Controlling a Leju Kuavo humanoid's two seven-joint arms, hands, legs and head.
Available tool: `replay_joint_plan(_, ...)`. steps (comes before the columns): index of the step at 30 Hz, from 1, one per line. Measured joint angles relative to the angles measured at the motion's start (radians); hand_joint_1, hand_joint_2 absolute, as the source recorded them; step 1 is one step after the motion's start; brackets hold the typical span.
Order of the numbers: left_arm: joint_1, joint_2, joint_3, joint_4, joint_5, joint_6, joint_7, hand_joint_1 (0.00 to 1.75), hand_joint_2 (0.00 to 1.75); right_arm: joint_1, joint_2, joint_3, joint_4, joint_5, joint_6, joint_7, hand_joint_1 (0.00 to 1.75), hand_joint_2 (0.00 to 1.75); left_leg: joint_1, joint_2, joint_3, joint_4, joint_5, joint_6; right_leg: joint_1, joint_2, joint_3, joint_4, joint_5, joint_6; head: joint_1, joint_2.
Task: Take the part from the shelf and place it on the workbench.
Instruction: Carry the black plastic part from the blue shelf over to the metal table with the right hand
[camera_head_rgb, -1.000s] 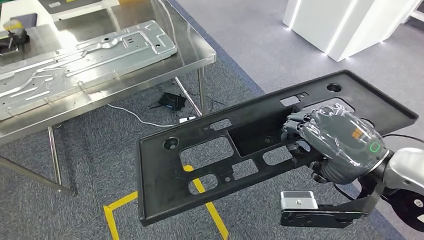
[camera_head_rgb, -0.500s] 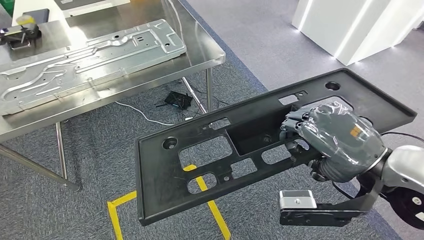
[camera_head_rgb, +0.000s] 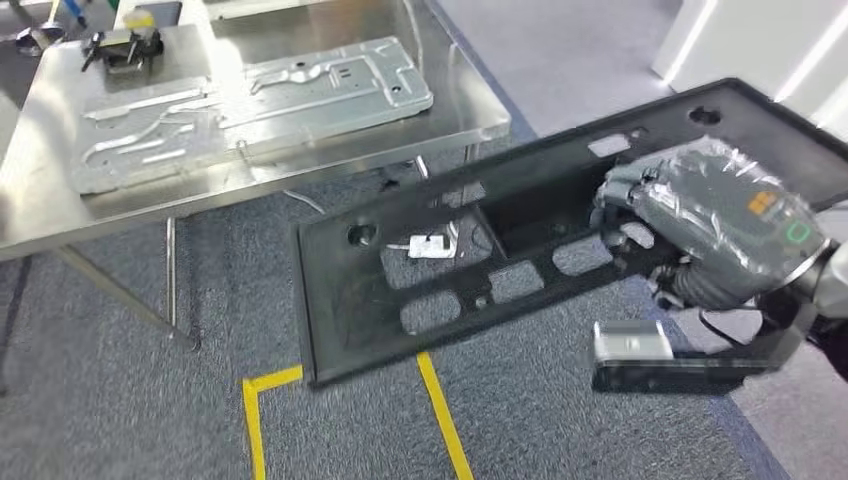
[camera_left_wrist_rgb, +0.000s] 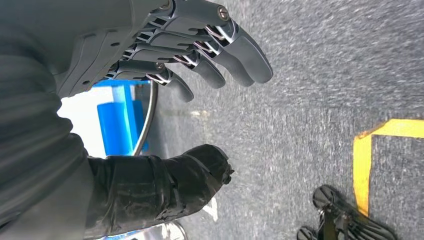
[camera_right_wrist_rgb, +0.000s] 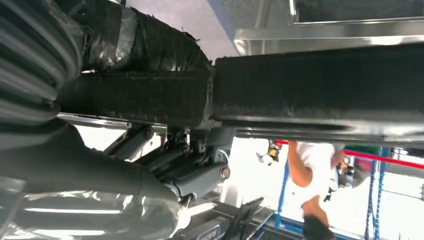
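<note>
Right hand (camera_head_rgb: 715, 235), part (camera_head_rgb: 450, 280) nearer workbench (camera_head_rgb: 300, 140)

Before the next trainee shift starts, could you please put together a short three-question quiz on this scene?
1. True or false: the right hand grips the flat black plastic panel with cut-outs.
2. What lies on the stainless steel workbench nearest the black panel? A) the ribbed silver sheet-metal plate B) a cardboard box C) a blue crate
3. Fill in: the left hand is ____, with the grey carpet beyond it.

Key: 1 true; 2 A; 3 open, holding nothing.
</note>
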Motion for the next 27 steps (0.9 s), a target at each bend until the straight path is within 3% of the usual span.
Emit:
replay_joint_plan(1, 0.002, 0.000, 0.000, 0.000, 0.000, -0.001, 0.000, 0.00, 1.75, -0.008, 0.000, 0.004, 0.008, 0.004, 0.000, -0.002, 1.75, 1.75, -0.001, 0.013, -0.004, 0.005, -0.002, -0.006, -0.001, -0.015, 0.003, -0.004, 0.002, -0.006, -0.002, 0.000)
replay_joint_plan(2, 0.002, 0.001, 0.000, 0.001, -0.001, -0.002, 0.000, 0.00, 1.75, -0.014, 0.001, 0.006, 0.015, 0.006, -0.001, -0.003, 1.75, 1.75, -0.003, 0.041, -0.015, 0.023, -0.012, -0.012, -0.002, -0.030, 0.005, -0.008, 0.003, -0.011, -0.005, 0.000)
replay_joint_plan(4, 0.000, 0.001, -0.001, 0.002, -0.001, -0.004, 0.000, 0.00, 1.75, -0.020, 0.001, 0.009, 0.024, 0.007, -0.001, -0.004, 1.75, 1.75, -0.005, 0.113, -0.061, 0.117, -0.060, -0.022, 0.000, -0.060, 0.010, -0.013, 0.003, -0.020, -0.010, 0.000)
replay_joint_plan(6, -0.002, 0.000, -0.002, 0.002, -0.001, -0.006, 0.000, 0.00, 1.75, -0.024, 0.001, 0.014, 0.033, 0.008, -0.002, -0.005, 1.75, 1.75, -0.001, 0.140, -0.123, 0.236, -0.106, -0.029, 0.003, -0.091, 0.011, -0.012, -0.001, -0.024, -0.011, 0.000)
replay_joint_plan(7, -0.002, -0.002, -0.002, 0.002, -0.001, -0.007, 0.000, 0.00, 1.75, -0.024, 0.001, 0.018, 0.036, 0.008, -0.002, -0.006, 1.75, 1.75, 0.001, 0.143, -0.138, 0.262, -0.107, -0.030, 0.004, -0.107, 0.012, -0.011, -0.003, -0.024, -0.011, 0.000)
replay_joint_plan(8, -0.001, -0.003, -0.002, 0.002, -0.001, -0.008, 0.000, 0.00, 1.75, -0.025, 0.001, 0.021, 0.040, 0.008, -0.002, -0.006, 1.75, 1.75, 0.001, 0.146, -0.132, 0.248, -0.088, -0.030, 0.005, -0.122, 0.014, -0.011, -0.006, -0.024, -0.011, 0.000)
replay_joint_plan(9, 0.000, -0.003, -0.002, 0.002, -0.001, -0.008, 0.000, 0.00, 1.75, -0.025, 0.001, 0.023, 0.043, 0.008, -0.002, -0.007, 1.75, 1.75, 0.001, 0.153, -0.105, 0.195, -0.055, -0.028, 0.005, -0.136, 0.018, -0.010, -0.009, -0.023, -0.011, 0.000)
replay_joint_plan(11, 0.000, -0.002, -0.002, 0.002, -0.001, -0.008, -0.001, 0.00, 1.75, -0.027, 0.001, 0.025, 0.048, 0.008, -0.002, -0.007, 1.75, 1.75, -0.008, 0.193, -0.035, 0.061, -0.002, -0.019, 0.008, -0.163, 0.029, -0.011, -0.017, -0.017, -0.011, 0.000)
replay_joint_plan(13, -0.001, -0.001, -0.003, 0.002, -0.001, -0.009, -0.002, 0.00, 1.75, -0.034, 0.002, 0.029, 0.052, 0.008, -0.003, -0.008, 1.75, 1.75, -0.019, 0.213, -0.006, 0.000, 0.009, -0.004, 0.014, -0.185, 0.035, -0.013, -0.022, -0.009, -0.010, 0.000)
replay_joint_plan(15, 0.002, 0.000, -0.004, 0.002, -0.001, -0.011, -0.003, 0.00, 1.75, -0.040, 0.003, 0.036, 0.057, 0.008, -0.005, -0.010, 1.75, 1.75, -0.019, 0.188, -0.007, -0.005, 0.011, 0.010, 0.018, -0.205, 0.042, -0.019, -0.026, 0.001, -0.010, 0.000)
replay_joint_plan(16, 0.005, 0.000, -0.004, 0.002, -0.001, -0.011, -0.003, 0.00, 1.75, -0.041, 0.004, 0.039, 0.060, 0.008, -0.006, -0.011, 1.75, 1.75, -0.017, 0.176, -0.004, -0.011, 0.014, 0.015, 0.017, -0.195, 0.045, -0.016, -0.030, 0.006, -0.009, 0.000)
replay_joint_plan(18, 0.005, 0.000, -0.004, 0.002, -0.002, -0.011, -0.003, 0.00, 1.75, -0.046, 0.006, 0.045, 0.064, 0.008, -0.009, -0.012, 1.75, 1.75, -0.010, 0.154, 0.004, -0.022, 0.020, 0.026, 0.012, -0.138, 0.025, 0.035, -0.063, 0.016, -0.008, 0.000)
replay_joint_plan(19, 0.003, -0.001, -0.006, 0.002, -0.002, -0.011, -0.004, 0.00, 1.75, -0.049, 0.007, 0.048, 0.067, 0.008, -0.012, -0.012, 1.75, 1.75, -0.008, 0.143, 0.005, -0.024, 0.021, 0.030, 0.009, -0.101, -0.003, 0.091, -0.090, 0.018, -0.007, 0.000)
replay_joint_plan(20, 0.001, -0.001, -0.008, 0.002, -0.003, -0.011, -0.004, 0.00, 1.75, -0.050, 0.007, 0.053, 0.070, 0.008, -0.014, -0.012, 1.75, 1.75, -0.008, 0.132, 0.005, -0.024, 0.022, 0.033, 0.009, -0.079, -0.039, 0.157, -0.117, 0.019, -0.006, 0.000)
replay_joint_plan(21, 0.000, -0.002, -0.010, 0.002, -0.003, -0.012, -0.004, 0.00, 1.75, -0.049, 0.008, 0.059, 0.073, 0.009, -0.016, -0.012, 1.75, 1.75, -0.008, 0.119, 0.005, -0.023, 0.022, 0.035, 0.009, -0.069, -0.073, 0.217, -0.135, 0.021, -0.006, 0.000)
replay_joint_plan(22, -0.001, -0.003, -0.012, 0.002, -0.002, -0.013, -0.004, 0.00, 1.75, -0.047, 0.009, 0.065, 0.076, 0.010, -0.017, -0.011, 1.75, 1.75, -0.008, 0.105, 0.005, -0.022, 0.021, 0.035, 0.009, -0.065, -0.096, 0.250, -0.136, 0.022, -0.005, 0.000)
replay_joint_plan(23, 0.000, -0.004, -0.014, 0.002, -0.002, -0.013, -0.003, 0.00, 1.75, -0.045, 0.011, 0.072, 0.078, 0.013, -0.019, -0.011, 1.75, 1.75, -0.007, 0.091, 0.005, -0.020, 0.020, 0.035, 0.008, -0.062, -0.101, 0.245, -0.117, 0.022, -0.004, 0.000)
replay_joint_plan(24, 0.000, -0.004, -0.015, 0.002, -0.002, -0.014, -0.002, 0.00, 1.75, -0.044, 0.013, 0.077, 0.080, 0.018, -0.022, -0.010, 1.75, 1.75, -0.007, 0.076, 0.006, -0.017, 0.019, 0.033, 0.007, -0.058, -0.088, 0.204, -0.082, 0.022, -0.004, 0.000)
replay_joint_plan(25, 0.000, -0.004, -0.016, 0.002, -0.002, -0.014, -0.004, 0.00, 1.75, -0.044, 0.017, 0.082, 0.082, 0.025, -0.026, -0.008, 1.75, 1.75, -0.006, 0.061, 0.005, -0.013, 0.017, 0.030, 0.004, -0.041, -0.063, 0.139, -0.043, 0.021, -0.004, 0.000)
replay_joint_plan(27, -0.001, -0.004, -0.017, 0.002, -0.001, -0.014, -0.013, 0.00, 1.75, -0.045, 0.030, 0.091, 0.087, 0.048, -0.038, -0.002, 1.75, 1.75, -0.006, 0.034, -0.003, -0.003, 0.012, 0.020, -0.003, 0.009, -0.016, 0.029, -0.002, 0.018, -0.005, 0.000)
